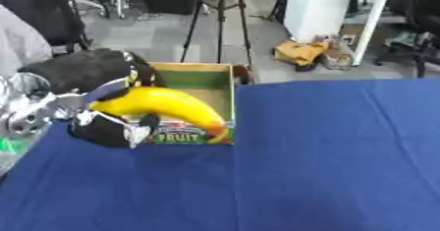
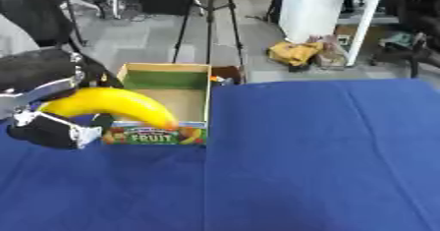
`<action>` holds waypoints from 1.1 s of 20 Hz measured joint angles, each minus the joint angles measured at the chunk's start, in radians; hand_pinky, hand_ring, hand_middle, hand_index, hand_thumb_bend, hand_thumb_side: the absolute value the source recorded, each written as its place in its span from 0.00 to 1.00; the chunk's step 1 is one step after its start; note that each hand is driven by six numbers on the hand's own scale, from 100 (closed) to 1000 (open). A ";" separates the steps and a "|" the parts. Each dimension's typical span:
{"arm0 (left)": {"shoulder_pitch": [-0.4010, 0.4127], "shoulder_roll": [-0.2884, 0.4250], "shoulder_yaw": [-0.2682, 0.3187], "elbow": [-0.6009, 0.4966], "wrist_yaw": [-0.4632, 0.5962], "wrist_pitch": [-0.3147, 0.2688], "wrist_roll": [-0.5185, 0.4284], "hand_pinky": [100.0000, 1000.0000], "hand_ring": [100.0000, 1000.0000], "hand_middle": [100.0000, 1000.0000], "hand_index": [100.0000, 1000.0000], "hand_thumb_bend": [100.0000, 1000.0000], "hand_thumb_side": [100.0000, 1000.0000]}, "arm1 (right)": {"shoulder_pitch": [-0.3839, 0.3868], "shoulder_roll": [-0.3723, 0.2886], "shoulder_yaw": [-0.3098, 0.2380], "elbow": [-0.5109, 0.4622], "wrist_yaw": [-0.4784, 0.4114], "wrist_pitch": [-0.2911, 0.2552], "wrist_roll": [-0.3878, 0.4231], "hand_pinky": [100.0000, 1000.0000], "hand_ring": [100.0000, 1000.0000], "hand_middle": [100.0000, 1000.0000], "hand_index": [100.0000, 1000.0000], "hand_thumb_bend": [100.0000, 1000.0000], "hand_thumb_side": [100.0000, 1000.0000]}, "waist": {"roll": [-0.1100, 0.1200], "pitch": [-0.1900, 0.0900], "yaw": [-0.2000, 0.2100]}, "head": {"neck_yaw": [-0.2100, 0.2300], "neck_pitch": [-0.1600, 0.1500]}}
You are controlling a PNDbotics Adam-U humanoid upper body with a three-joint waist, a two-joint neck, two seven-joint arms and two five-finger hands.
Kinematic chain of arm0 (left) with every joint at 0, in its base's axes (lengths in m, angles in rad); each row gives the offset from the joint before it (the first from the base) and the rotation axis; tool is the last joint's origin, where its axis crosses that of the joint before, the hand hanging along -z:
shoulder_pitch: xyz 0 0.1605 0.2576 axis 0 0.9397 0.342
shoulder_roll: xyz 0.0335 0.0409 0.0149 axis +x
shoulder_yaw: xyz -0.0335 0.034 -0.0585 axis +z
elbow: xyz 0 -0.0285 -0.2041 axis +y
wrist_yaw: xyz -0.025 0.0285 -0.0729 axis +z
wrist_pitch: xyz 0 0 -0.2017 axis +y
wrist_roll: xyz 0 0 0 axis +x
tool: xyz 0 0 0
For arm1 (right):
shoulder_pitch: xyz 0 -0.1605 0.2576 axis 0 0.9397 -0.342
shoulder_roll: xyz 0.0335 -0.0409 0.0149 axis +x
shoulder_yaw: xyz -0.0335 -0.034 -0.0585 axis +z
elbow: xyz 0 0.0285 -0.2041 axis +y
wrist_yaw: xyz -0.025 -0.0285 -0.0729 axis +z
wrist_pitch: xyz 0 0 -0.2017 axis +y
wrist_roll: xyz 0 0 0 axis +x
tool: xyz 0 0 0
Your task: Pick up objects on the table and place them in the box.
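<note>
My left hand (image 1: pixel 110 124) comes in from the left, its fingers curled round the thick end of a yellow banana (image 1: pixel 163 105). The banana hangs in front of an open cardboard box (image 1: pixel 222 80), its tip showing against the box's front wall with the "FRUIT" label (image 1: pixel 183 137). The box stands at the far left edge of the blue table (image 1: pixel 326 156). Its inside is partly hidden by the banana and my hand. My right hand shows in neither view.
Beyond the table's far edge are a tripod (image 1: pixel 220 18), a white cabinet (image 1: pixel 316 6) and a yellow cloth (image 1: pixel 302 53) on the floor. The blue cloth spreads wide to the right and front of the box.
</note>
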 measured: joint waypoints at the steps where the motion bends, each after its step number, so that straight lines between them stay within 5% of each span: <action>1: -0.012 -0.008 0.005 0.022 -0.009 0.000 0.007 0.24 0.48 0.56 0.70 0.00 0.20 | 0.000 0.000 0.000 0.000 0.000 0.000 0.000 0.72 0.83 0.57 0.80 0.00 0.97 | 0.001 0.000 -0.002 | 0.002 0.000; 22: -0.196 -0.240 0.157 0.587 -0.293 -0.064 0.260 0.23 0.46 0.54 0.69 0.00 0.19 | -0.038 0.000 0.009 0.000 0.003 -0.011 0.011 0.72 0.83 0.57 0.80 0.00 0.98 | -0.008 0.068 -0.057 | 0.068 -0.038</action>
